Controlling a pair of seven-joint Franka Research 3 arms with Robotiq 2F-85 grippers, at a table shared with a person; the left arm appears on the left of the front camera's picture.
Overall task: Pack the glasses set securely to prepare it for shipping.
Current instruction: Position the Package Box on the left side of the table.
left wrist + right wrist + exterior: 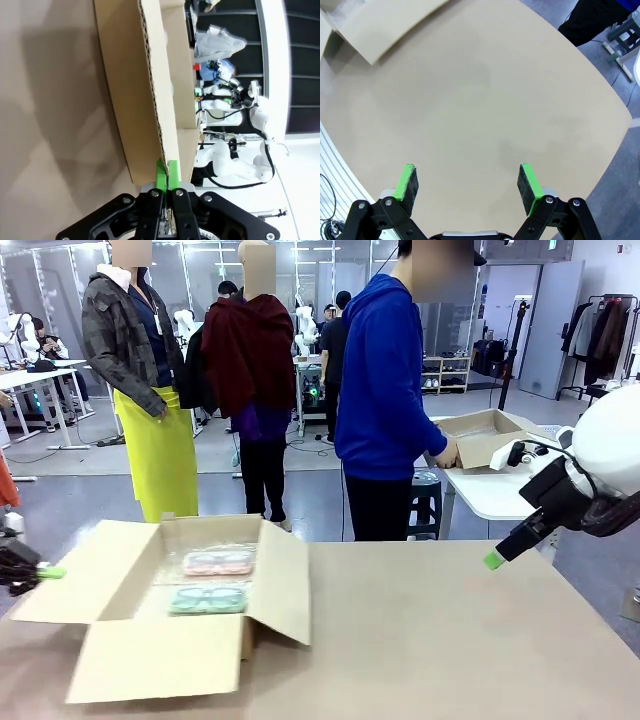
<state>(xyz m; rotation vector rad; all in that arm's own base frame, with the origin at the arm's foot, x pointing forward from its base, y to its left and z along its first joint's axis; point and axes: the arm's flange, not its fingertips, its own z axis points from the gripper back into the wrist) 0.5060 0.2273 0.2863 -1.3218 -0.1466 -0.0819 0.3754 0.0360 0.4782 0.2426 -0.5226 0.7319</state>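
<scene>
While the pink case (218, 562) and green case (208, 599) lie side by side inside the box (150, 660), the left gripper (166, 172) is pressed shut on a flap's edge. The right gripper (467, 182) is held wide apart above the table (480, 110), empty.

The right gripper (467, 182) hangs over the bare tan table (480, 100), its jaws spread wide with nothing between the green pads (409, 181). A cardboard flap (390, 22) lies at the table's upper left edge. Grey floor (620, 165) shows past the right edge.
</scene>
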